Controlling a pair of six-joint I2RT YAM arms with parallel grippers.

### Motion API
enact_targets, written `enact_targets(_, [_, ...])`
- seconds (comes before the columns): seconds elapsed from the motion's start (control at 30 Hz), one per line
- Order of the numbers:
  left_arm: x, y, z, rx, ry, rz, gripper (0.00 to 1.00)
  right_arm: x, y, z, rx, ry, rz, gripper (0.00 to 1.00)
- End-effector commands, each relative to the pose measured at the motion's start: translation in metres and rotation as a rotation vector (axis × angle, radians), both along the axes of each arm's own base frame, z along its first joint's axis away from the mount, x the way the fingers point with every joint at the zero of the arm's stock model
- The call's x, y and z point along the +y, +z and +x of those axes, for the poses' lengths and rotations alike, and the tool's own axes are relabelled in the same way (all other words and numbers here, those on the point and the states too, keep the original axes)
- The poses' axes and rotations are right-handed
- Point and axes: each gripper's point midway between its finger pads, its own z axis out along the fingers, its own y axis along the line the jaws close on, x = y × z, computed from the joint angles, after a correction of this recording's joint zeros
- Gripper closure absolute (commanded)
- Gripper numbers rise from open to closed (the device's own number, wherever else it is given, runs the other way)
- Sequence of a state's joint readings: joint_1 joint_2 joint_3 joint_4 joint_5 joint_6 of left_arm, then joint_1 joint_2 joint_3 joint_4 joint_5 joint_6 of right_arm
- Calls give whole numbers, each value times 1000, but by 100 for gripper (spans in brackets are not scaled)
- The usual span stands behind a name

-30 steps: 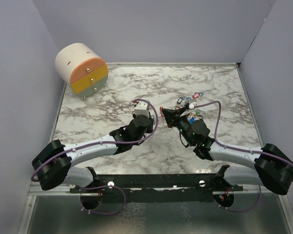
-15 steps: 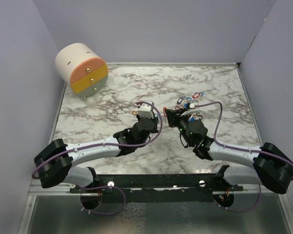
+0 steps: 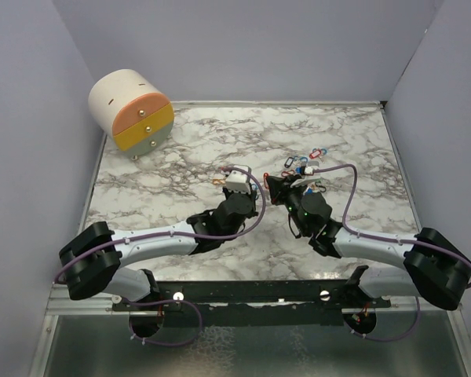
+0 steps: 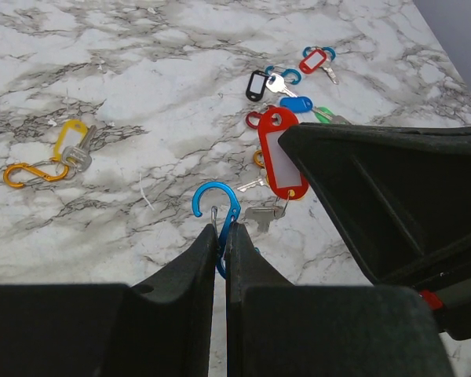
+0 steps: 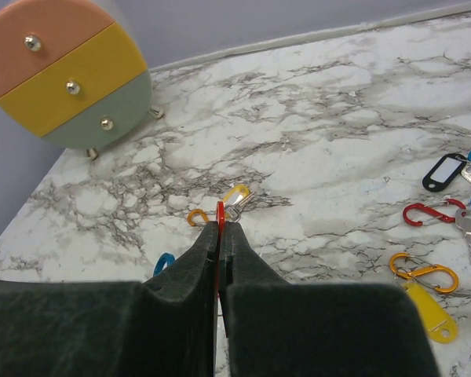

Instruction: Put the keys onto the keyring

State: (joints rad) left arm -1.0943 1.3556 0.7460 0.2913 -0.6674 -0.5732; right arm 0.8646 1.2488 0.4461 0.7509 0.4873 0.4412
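My left gripper (image 4: pixel 222 229) is shut on a blue carabiner keyring (image 4: pixel 217 210), whose hook end sticks out past the fingertips. My right gripper (image 5: pixel 220 228) is shut on a red-tagged key (image 4: pixel 281 153), seen edge-on in the right wrist view (image 5: pixel 220 212); its silver key (image 4: pixel 259 217) hangs just right of the blue carabiner. In the top view the two grippers (image 3: pixel 255 195) (image 3: pixel 269 187) meet tip to tip above the table's middle. A yellow-tagged key (image 4: pixel 71 140) on an orange carabiner (image 4: pixel 30 173) lies to the left.
Several loose tagged keys and carabiners (image 3: pixel 304 166) lie behind the right gripper: a black tag (image 5: pixel 443 170), red carabiner (image 5: pixel 428 212), orange carabiner (image 5: pixel 424 272), yellow tag (image 5: pixel 432 310). A round drawer unit (image 3: pixel 132 109) stands at the far left corner. Walls enclose the marble table (image 3: pixel 188 141).
My left arm has moved right with the blue carabiner, closing the gap to the right gripper. The right gripper has shifted slightly and keeps its hold on the red tag.
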Motion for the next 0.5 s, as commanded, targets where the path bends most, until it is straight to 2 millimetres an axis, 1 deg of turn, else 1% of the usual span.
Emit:
enact_targets(0.0, [-8,23,6,-57,28,-42,100,-1,8,6,-5,-40,28,99])
enact_targets(0.47, [-22,21,7,-74,15,-32,100,0,13,8,-7,-46,48,99])
